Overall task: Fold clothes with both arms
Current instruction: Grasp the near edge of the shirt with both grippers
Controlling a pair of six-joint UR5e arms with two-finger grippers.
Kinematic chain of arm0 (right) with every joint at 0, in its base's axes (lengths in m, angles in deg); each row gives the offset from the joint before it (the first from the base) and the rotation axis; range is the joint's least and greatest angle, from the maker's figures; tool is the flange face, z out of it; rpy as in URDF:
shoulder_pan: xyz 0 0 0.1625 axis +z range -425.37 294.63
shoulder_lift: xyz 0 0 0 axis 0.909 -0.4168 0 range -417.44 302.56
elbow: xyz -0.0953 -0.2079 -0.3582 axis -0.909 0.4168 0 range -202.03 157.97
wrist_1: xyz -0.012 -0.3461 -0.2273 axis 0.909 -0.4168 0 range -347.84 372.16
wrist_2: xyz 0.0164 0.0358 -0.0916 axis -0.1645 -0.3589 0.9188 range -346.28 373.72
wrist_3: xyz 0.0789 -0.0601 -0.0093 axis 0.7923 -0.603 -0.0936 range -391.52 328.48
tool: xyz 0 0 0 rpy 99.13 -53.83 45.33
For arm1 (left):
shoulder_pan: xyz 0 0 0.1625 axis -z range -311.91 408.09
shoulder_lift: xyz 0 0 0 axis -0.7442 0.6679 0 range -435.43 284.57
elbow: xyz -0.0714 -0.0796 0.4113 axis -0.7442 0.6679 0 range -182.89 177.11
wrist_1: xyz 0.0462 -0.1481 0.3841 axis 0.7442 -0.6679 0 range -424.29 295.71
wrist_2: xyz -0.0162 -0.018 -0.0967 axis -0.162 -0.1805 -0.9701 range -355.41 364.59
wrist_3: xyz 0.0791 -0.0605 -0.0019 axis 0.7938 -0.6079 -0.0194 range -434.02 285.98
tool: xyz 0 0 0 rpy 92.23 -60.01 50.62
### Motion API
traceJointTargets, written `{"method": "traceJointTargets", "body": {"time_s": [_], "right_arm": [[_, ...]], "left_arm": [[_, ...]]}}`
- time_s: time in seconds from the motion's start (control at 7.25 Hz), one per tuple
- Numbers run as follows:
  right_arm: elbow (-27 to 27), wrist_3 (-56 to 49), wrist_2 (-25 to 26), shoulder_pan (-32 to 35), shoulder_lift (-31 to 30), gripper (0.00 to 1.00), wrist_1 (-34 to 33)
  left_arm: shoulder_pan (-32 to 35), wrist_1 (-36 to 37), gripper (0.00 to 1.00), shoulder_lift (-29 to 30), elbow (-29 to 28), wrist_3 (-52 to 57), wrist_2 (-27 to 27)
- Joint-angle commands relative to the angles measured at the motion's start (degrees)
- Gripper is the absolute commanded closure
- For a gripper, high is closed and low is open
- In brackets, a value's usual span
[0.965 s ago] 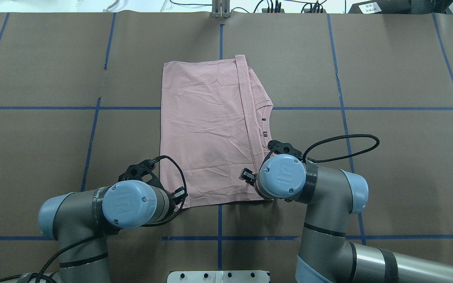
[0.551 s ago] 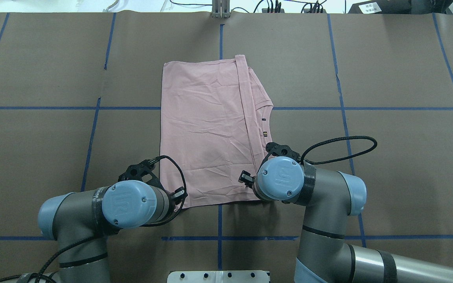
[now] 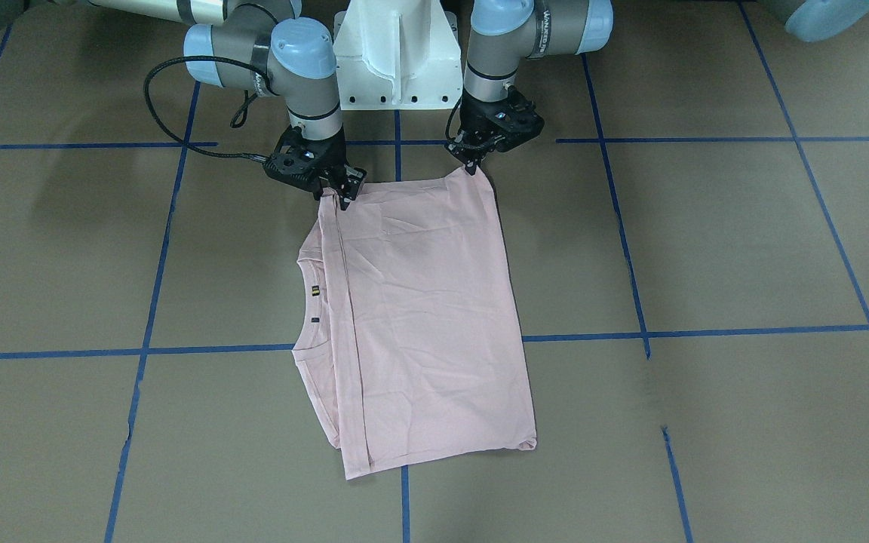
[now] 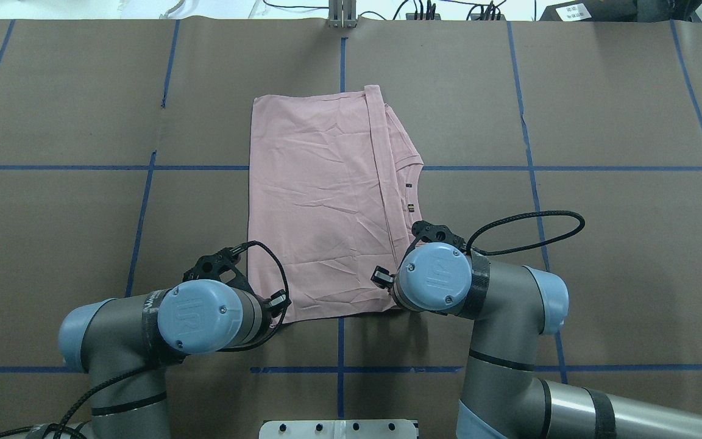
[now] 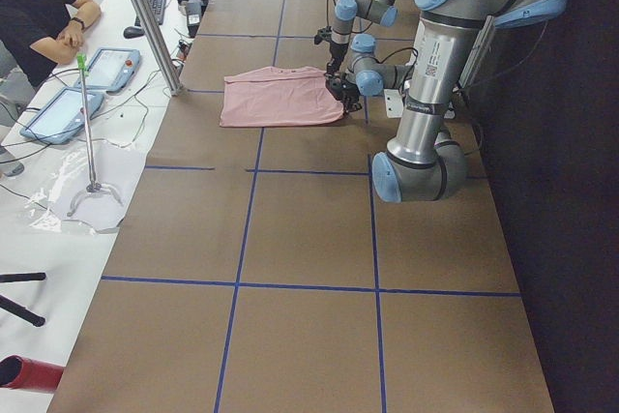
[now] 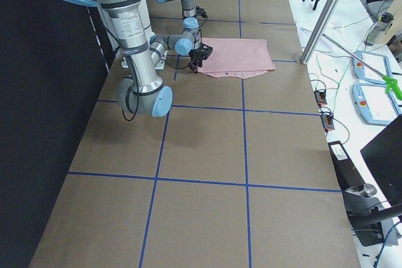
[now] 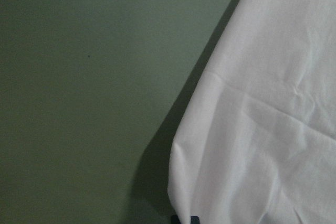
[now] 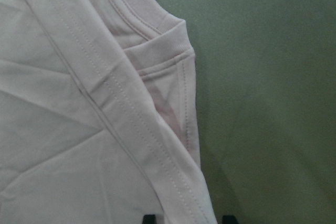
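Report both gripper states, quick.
Left gripper: jaws shut on a corner of the T-shirt.
Right gripper: jaws open, astride the edge at the shirt's other robot-side corner, not yet pinching.

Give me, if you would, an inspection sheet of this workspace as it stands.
Surface: brown table, flat, gridded with blue tape.
Job's things: pink T-shirt lies partly folded, plain side up, neckline toward the robot's right.
Clutter: nothing seen.
Hands: left hand looks closed on the shirt's near left corner; right hand is open, fingers straddling the near right corner.
Cables: black cable loops off the right wrist, clear of the shirt; a second cable arcs beside the left wrist.
Surroundings: person seated at a side bench with tablets.
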Motion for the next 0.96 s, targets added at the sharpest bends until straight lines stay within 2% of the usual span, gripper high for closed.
{"method": "traceJointTargets", "body": {"time_s": [0.0,0.83], "right_arm": [[0.0,0.4,0.1,0.0,0.1,1.00,0.1],[-0.1,0.9,0.3,0.1,0.8,1.00,0.3]], "left_arm": [[0.0,0.0,1.00,0.0,-0.1,0.0,0.0],[0.1,0.0,1.00,0.2,-0.1,0.0,0.0]]}}
